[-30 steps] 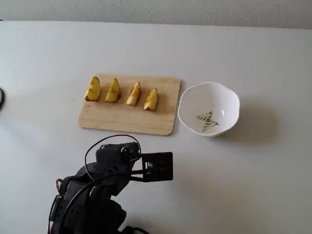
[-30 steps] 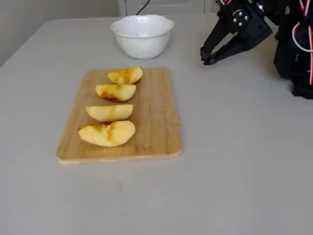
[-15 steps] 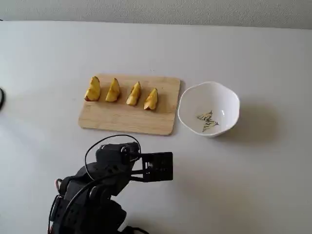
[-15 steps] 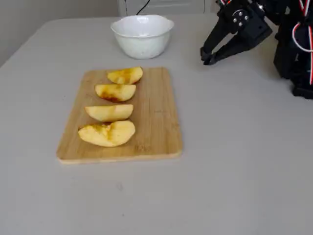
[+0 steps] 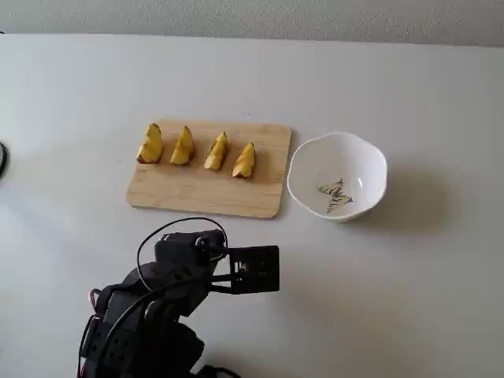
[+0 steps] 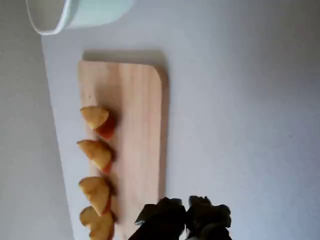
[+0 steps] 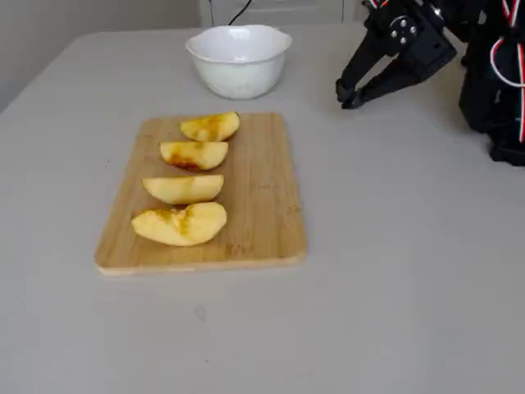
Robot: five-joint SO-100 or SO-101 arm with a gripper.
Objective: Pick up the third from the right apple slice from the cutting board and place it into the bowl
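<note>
Four yellow apple slices lie in a row on the wooden cutting board [image 5: 201, 193]. The third one from the bowl's side is a smooth golden, tapered apple slice [image 5: 183, 146], also in the wrist view [image 6: 95, 192] and in the other fixed view [image 7: 183, 189]. The white wavy-rimmed bowl [image 5: 358, 161] with a dark motif inside stands just right of the board and holds nothing. My gripper [image 5: 272, 270] hangs over the bare table off the board's near edge. Its jaws look shut and hold nothing; it also shows in a fixed view [image 7: 346, 96] and the wrist view [image 6: 187, 207].
The chunkier slice [image 5: 150, 143] lies at the board's left end and two slimmer slices [image 5: 216, 151] [image 5: 245, 161] lie toward the bowl. The arm's black base and cables [image 5: 142, 331] fill the lower left. The table is plain grey.
</note>
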